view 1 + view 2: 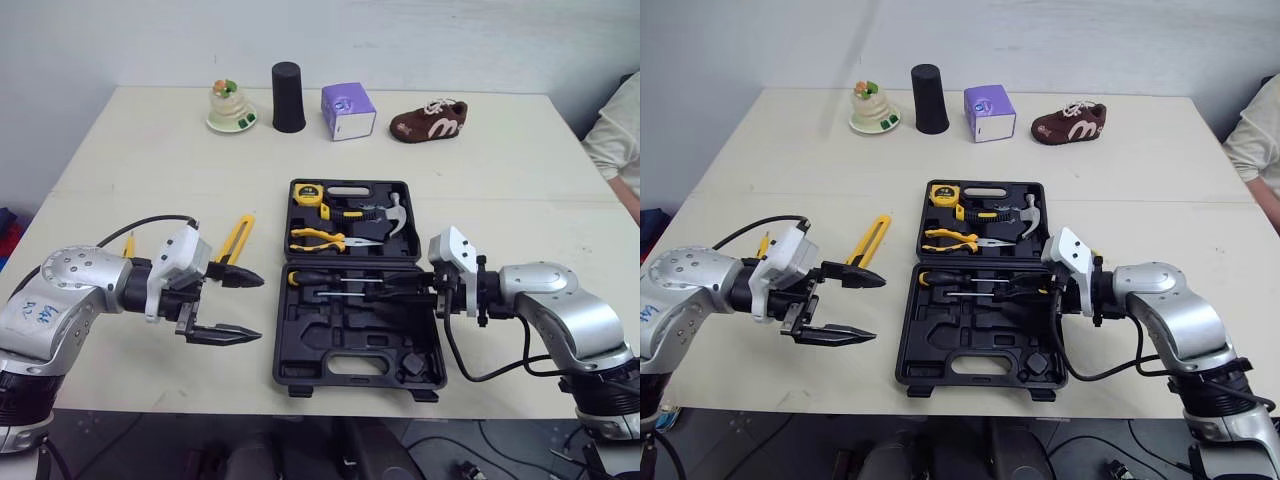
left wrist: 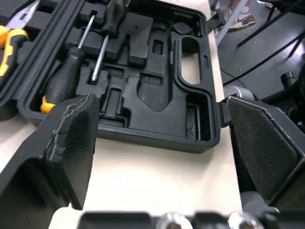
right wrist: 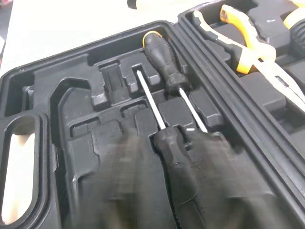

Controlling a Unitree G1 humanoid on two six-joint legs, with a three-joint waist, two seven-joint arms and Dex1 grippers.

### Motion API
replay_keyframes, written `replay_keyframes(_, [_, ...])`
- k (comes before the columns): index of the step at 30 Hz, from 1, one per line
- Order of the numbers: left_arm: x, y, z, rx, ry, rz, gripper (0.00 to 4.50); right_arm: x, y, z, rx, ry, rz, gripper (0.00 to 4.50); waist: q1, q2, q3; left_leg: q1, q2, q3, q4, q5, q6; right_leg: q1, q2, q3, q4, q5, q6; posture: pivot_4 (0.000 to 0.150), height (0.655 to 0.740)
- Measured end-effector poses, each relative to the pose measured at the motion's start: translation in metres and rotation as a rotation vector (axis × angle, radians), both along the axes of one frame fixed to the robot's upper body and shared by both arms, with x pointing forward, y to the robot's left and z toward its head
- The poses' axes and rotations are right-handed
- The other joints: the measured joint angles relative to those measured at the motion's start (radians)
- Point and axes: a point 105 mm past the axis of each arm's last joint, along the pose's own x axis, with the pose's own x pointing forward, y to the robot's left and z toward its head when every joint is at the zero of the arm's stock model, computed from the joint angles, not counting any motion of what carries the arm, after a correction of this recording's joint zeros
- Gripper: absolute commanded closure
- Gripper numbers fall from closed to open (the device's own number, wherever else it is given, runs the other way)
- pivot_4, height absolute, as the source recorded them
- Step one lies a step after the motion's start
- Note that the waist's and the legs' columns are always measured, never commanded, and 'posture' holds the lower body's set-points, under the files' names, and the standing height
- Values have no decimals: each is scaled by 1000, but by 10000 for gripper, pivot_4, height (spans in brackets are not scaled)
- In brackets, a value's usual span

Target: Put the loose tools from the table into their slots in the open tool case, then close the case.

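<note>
- Tool case (image 1: 320, 335) lies open flat at the tabletop (image 1: 140, 160) centre, with its lid half at 12 o'clock and its handle half at 6 o'clock.
- The lid half holds a yellow tape measure (image 1: 308, 195), yellow-handled pliers (image 1: 325, 240) and a hammer (image 1: 390, 215).
- The handle half holds two screwdrivers side by side along its 12 o'clock edge: a black one with a yellow cap (image 3: 162, 52) and a second one (image 3: 151, 102). The other slots are bare.
- A yellow utility knife (image 1: 238, 238) lies loose on the tabletop at 9 o'clock of the case, just beside it.
- The left end effector (image 1: 260, 310) hovers at 9 o'clock of the handle half, close to the knife tip. It is spread wide and holds nothing.
- The right end effector (image 1: 395, 285) reaches in from 3 o'clock over the screwdriver row, at the second screwdriver's handle. It is slightly open and closing; I cannot tell whether it has hold of the handle.
- Along the tabletop's 12 o'clock edge sit a small ornament dish (image 1: 231, 108), a black cup (image 1: 288, 97), a purple box (image 1: 348, 110) and a brown shoe (image 1: 428, 120).
- A person's sleeve (image 1: 620, 130) shows at 3 o'clock.
</note>
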Motion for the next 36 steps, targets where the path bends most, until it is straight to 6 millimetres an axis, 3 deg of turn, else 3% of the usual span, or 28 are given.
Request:
replay_keyframes(4, [0, -2, -2, 2, 2, -9, 0, 4, -1, -14, -27, 33, -28, 44457, 0, 0, 0, 0, 0, 0, 0, 0, 0, 0, 0, 0, 0, 0, 0, 1500, 7339])
replay_keyframes(14, [2, -6, -4, 12, -14, -24, 0, 9, 7, -25, -130, 15, -26, 44457, 0, -2, -1, 3, 0, 0, 1, 1, 0, 2, 0, 0, 2, 0, 0, 1500, 7339])
replay_keyframes(19, [6, -5, -5, -4, -9, -15, 0, 8, 4, -32, -209, 11, -30, 44457, 1, -11, -8, 18, 0, -1, -4, 0, -1, 18, 0, -1, -5, 0, -1, 1500, 7339])
replay_keyframes(24, [7, -5, -6, 0, -18, -11, 0, 9, 1, -38, -228, 32, -68, 44457, 6, -23, -19, 19, 0, -3, -4, -2, 2, 22, -2, -4, -9, 1, -2, 1500, 7339])
replay_keyframes(36, [10, -11, -7, 2, -30, -28, 0, 6, 1, -39, -205, 17, -114, 44457, 15, -25, -22, 18, 0, -4, -5, -3, 4, 23, -3, -6, -12, 3, -2, 1500, 7339])
